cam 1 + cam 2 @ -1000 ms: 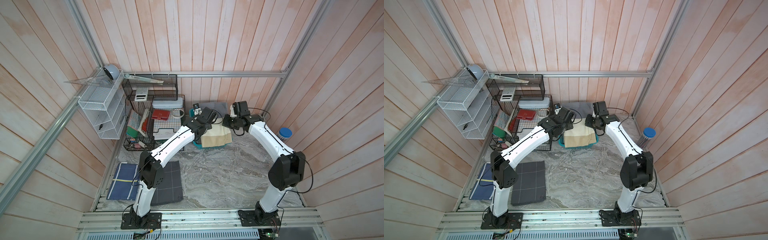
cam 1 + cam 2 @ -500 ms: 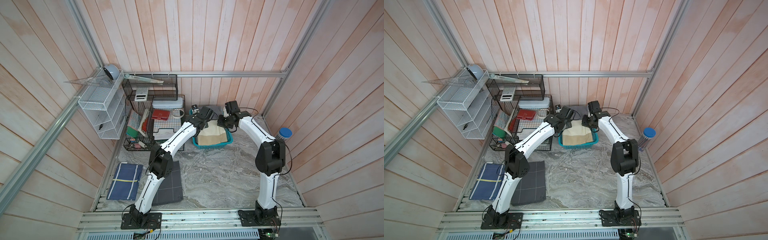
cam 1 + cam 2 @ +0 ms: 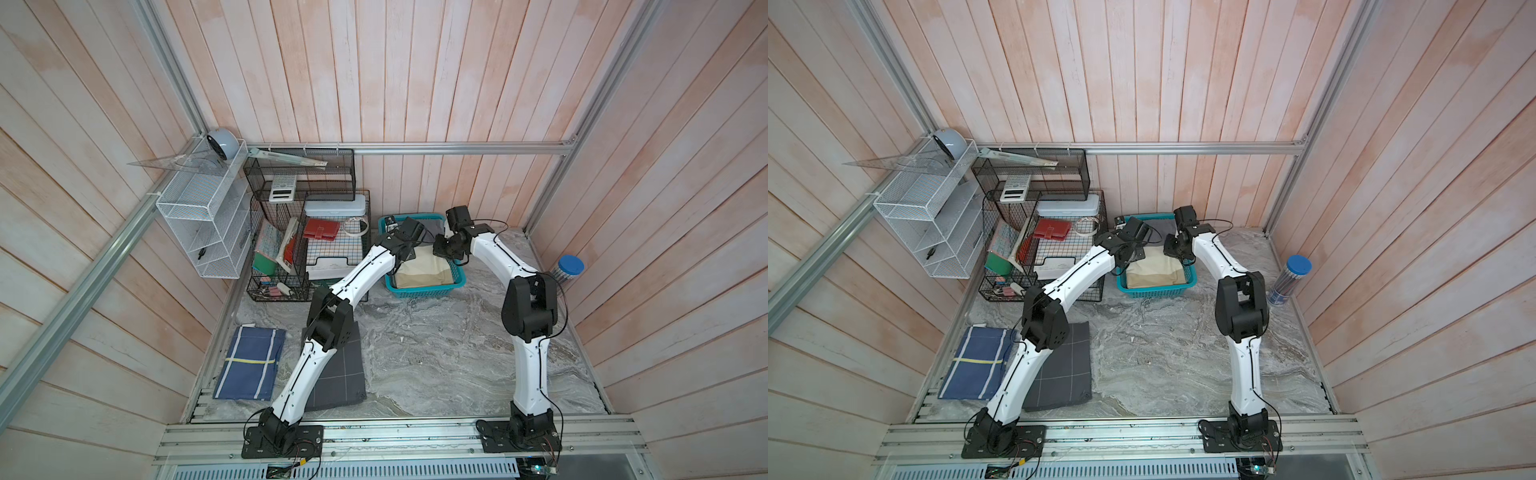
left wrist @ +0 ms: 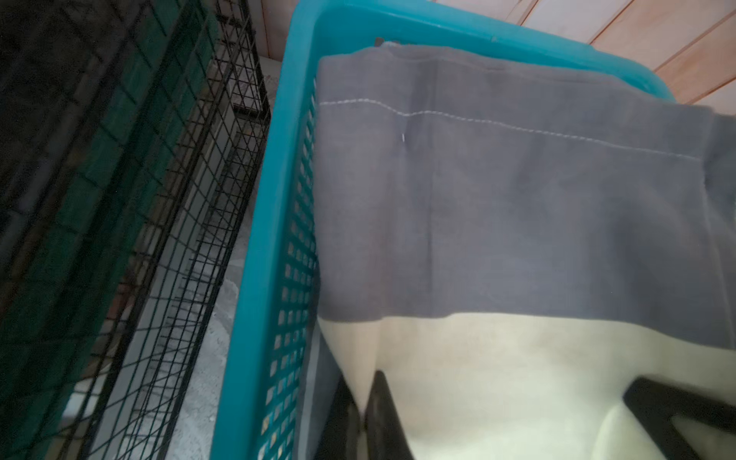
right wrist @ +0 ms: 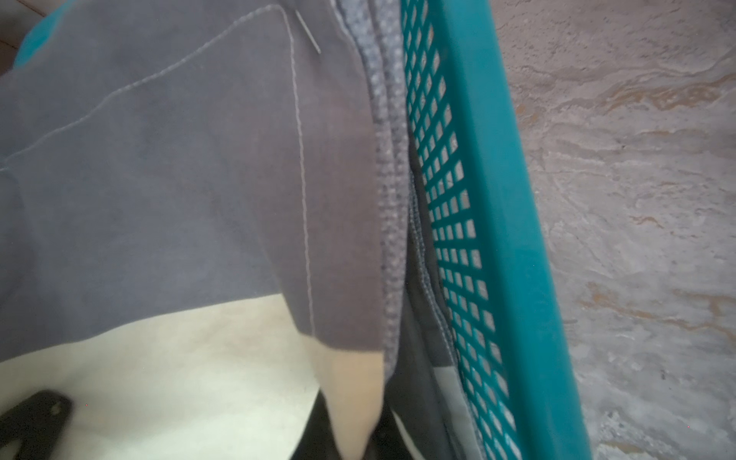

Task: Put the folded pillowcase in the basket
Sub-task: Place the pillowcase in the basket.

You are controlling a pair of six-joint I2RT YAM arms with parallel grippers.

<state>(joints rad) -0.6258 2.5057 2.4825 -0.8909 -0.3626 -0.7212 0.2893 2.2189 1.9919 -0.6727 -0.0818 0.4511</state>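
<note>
The counter (image 3: 436, 353) is a grey, marble-veined slab, closed in on three sides by walls (image 3: 415, 83) of pink-washed wooden planks with aluminium rails along the corners. A white wire rack (image 3: 199, 216) hangs on the left wall, and a black wire organiser (image 3: 301, 193) full of stationery stands just beside it at the back. A blue striped cloth (image 3: 249, 361) and a dark checked cloth (image 3: 340, 382) lie folded at the front left, the second partly under the left arm (image 3: 357, 274). A blue-lidded tube (image 3: 570, 266) stands by the right wall.

The turquoise basket (image 3: 419, 292) sits on the counter at the back, just beside the organiser, with its long axis running from the robot toward the back wall. The pillowcase's grey part (image 4: 517, 199) fills its far end. The cream part (image 3: 424, 270) lies inside the basket at the near end, joined to the grey part. Its near folded edge runs across the basket, parallel to the short front wall, and its far edge is raised, so it slopes up away from the robot. The arms hide too much of it to tell its long axis.

Both arms reach over the basket's middle, the right arm (image 3: 498, 253) from the right. The left jaws are closed, pinching the cream fabric at the left side edge, just short of the grey part. The right jaws are closed on the right side edge, just short of the grey part.
</note>
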